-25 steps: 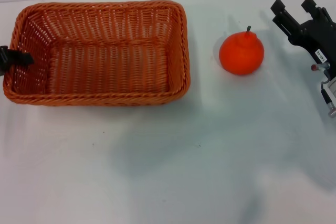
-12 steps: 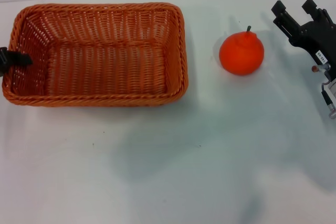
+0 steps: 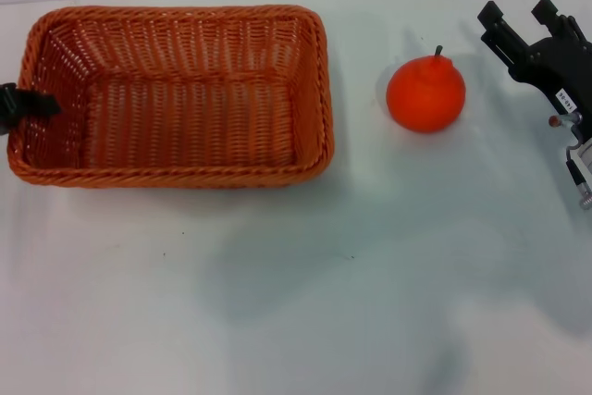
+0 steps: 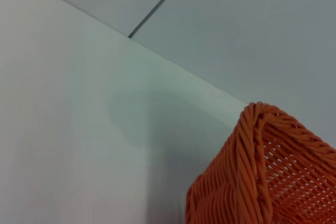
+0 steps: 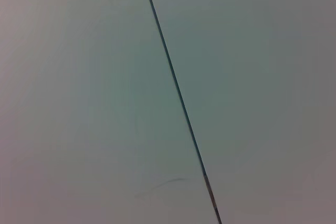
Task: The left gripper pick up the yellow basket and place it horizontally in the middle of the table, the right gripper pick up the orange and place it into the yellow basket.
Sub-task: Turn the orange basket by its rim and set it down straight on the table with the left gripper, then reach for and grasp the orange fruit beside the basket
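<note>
At the left edge of the frame, the left hand [image 3: 20, 105] grips the short left wall of the wicker basket [image 3: 176, 94], which fills the upper left of the white desk [image 3: 305, 284]. Upper right sits the orange [image 3: 425, 92]; near it, at the right edge, the right hand [image 3: 524, 17] hangs with fingers spread, holding nothing.

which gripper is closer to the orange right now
The right. The right gripper sits just off the orange on its right side, apart from it, prongs open. The left gripper is at the wicker basket's far-left rim, across the basket from the fruit.
</note>
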Controlling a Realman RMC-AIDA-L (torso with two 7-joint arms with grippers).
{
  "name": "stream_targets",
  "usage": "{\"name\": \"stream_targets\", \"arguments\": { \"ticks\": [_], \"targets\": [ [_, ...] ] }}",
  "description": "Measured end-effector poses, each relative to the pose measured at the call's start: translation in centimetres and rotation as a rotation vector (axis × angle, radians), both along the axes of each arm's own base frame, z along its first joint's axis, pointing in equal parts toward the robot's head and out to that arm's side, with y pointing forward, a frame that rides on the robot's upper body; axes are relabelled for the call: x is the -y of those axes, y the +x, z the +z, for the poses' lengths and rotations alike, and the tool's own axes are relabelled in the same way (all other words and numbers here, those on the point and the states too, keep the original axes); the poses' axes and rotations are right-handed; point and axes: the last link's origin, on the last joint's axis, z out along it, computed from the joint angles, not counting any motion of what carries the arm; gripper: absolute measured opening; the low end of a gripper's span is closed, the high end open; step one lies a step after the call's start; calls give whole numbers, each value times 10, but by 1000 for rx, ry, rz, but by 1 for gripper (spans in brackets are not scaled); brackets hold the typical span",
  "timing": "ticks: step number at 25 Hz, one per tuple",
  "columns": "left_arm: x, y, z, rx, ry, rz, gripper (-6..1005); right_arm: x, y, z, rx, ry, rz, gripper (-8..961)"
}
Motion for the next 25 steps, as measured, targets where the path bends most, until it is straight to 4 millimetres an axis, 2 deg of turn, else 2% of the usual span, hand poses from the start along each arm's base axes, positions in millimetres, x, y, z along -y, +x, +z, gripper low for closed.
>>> {"name": "stream_targets", "arguments": {
  "ticks": [9, 14, 17, 25],
  "targets": [
    [-1, 2, -4, -18, -10, -9, 251, 1, 1, 0, 0, 0, -3, 929],
    [-2, 3, -1, -25, 4, -20, 491, 1, 1, 0, 0, 0, -5, 929],
    [-3, 4, 5, -49, 16, -34, 730, 2, 1, 0, 0, 0, -4, 929],
    [-4, 14, 32, -98, 110, -106, 813, 2, 1, 0, -1, 2, -3, 929]
  ]
}}
